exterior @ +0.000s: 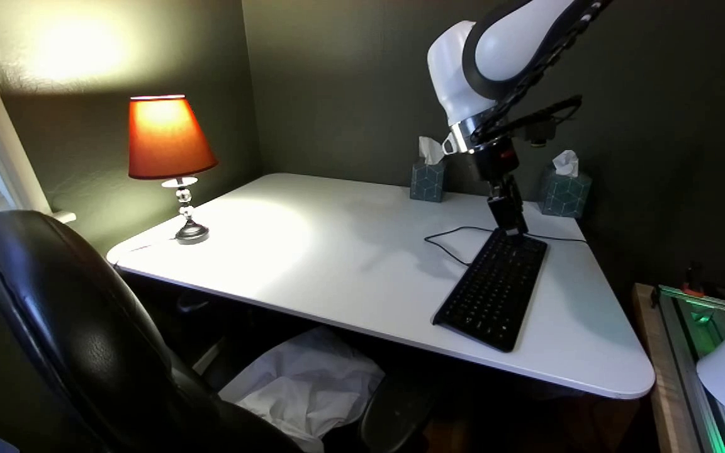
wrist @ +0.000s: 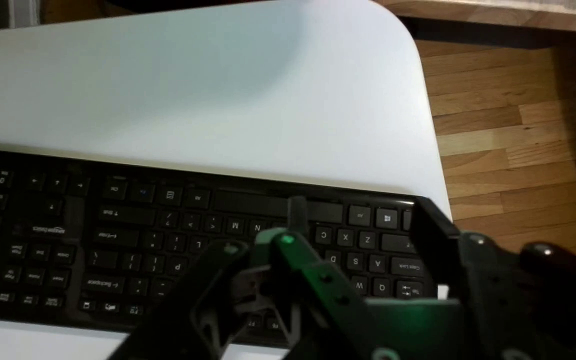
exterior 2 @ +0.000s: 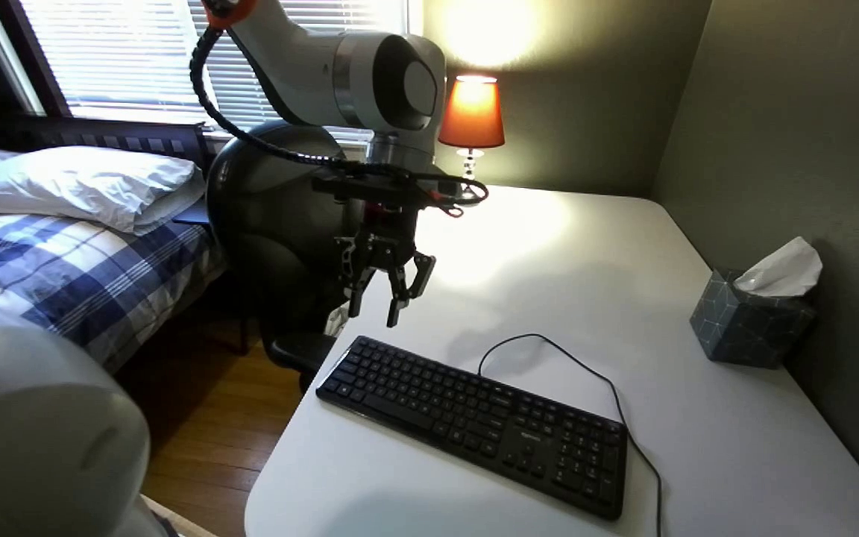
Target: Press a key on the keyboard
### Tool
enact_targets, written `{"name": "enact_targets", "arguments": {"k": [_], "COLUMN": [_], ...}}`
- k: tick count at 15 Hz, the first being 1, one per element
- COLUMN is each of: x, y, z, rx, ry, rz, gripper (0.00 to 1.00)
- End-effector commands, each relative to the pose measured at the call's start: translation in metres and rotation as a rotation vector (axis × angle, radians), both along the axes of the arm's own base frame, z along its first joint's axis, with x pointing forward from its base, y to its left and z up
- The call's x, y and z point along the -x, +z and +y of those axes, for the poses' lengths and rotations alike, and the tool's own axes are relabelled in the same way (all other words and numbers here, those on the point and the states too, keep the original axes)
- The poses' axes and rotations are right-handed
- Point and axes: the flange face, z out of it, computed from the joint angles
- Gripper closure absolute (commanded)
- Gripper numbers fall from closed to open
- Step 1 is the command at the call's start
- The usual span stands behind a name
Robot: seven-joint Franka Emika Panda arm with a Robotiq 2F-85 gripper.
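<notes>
The black keyboard lies flat on the white table in both exterior views [exterior: 494,289] [exterior 2: 467,418]. Much of it shows in the wrist view [wrist: 58,240], with its letters upside down. My gripper [exterior 2: 374,309] is open and empty, pointing down. In the wrist view its two fingertips [wrist: 363,220] are well apart, over the left part of the keyboard, with keys such as Z, X, A and Tab visible between them. The fingers hide some keys. In an exterior view there is a gap between the fingertips and the keyboard, so they are raised above it.
A thin black cable [exterior 2: 616,395] curves from the keyboard's back edge. Tissue boxes [exterior: 427,182] [exterior: 564,192] stand by the wall. A lamp with an orange shade [exterior: 170,141] stands at a table corner. A black chair [exterior: 85,314] is beside the table. The table edge [wrist: 430,125] is close to the keyboard's left end.
</notes>
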Motion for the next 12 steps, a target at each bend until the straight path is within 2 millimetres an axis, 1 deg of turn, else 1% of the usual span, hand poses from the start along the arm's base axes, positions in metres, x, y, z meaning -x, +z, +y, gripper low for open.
{"name": "enact_targets", "arguments": {"k": [1, 4, 5, 9, 12], "x": [-0.010, -0.013, -0.014, -0.018, -0.023], "y": [-0.019, -0.034, -0.039, -0.056, -0.070], "z": [-0.009, -0.019, -0.021, -0.027, -0.026], "rx": [-0.008, -0.012, -0.009, -0.010, -0.018], "ry": [0.006, -0.004, -0.008, -0.005, 0.007], "rz": [0.033, 0.063, 0.069, 0.085, 0.082], "gripper": [0.73, 0.96, 1.00, 1.00, 1.00]}}
